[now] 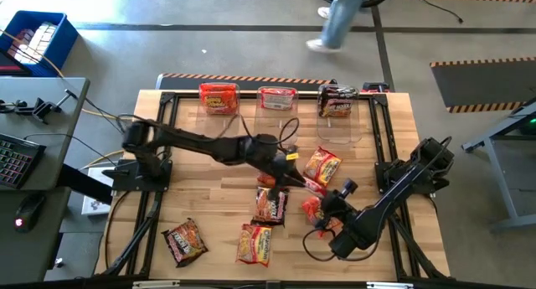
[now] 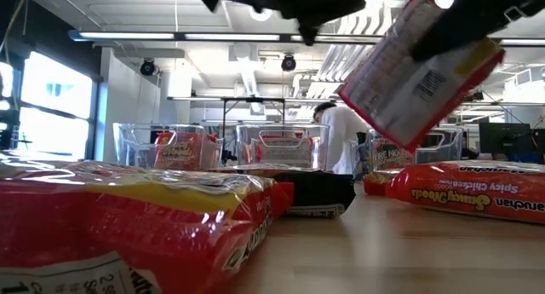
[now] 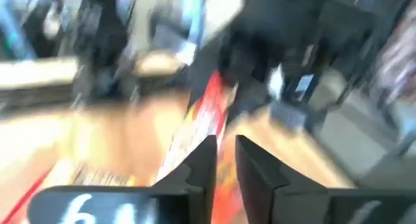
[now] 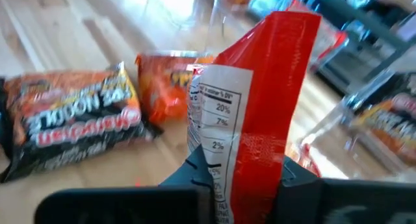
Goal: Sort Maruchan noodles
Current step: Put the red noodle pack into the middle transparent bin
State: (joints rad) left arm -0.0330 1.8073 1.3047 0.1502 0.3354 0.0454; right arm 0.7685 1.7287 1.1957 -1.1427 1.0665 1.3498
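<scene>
One red-and-white Maruchan noodle packet (image 2: 417, 64) hangs tilted in the air over the middle of the table, between my two grippers. My right gripper (image 4: 244, 178) is shut on it; in the high view this gripper (image 1: 322, 212) is at centre right. My left gripper (image 1: 293, 178) reaches in from the table's left, and the narrow gap of that gripper (image 3: 225, 165) is empty. Several more packets lie flat on the wood, among them an orange one (image 1: 322, 165) and a dark one (image 1: 184, 240). My left gripper has nothing in the narrow gap between its two fingers. The view is blurred. My right gripper pinches one end of the packet (image 4: 240, 152) between its two fingers, the printed back to one finger and the red face to the other. The packet stands out past the fingers, tilted and clear of the table.
Three clear bins stand along the far edge, holding an orange-red packet (image 1: 219, 98), a red-and-white one (image 1: 278, 98) and a dark one (image 1: 338, 100). Two packets (image 1: 270, 203) (image 1: 254, 243) lie near the front centre. A person (image 1: 339, 21) walks beyond the far edge.
</scene>
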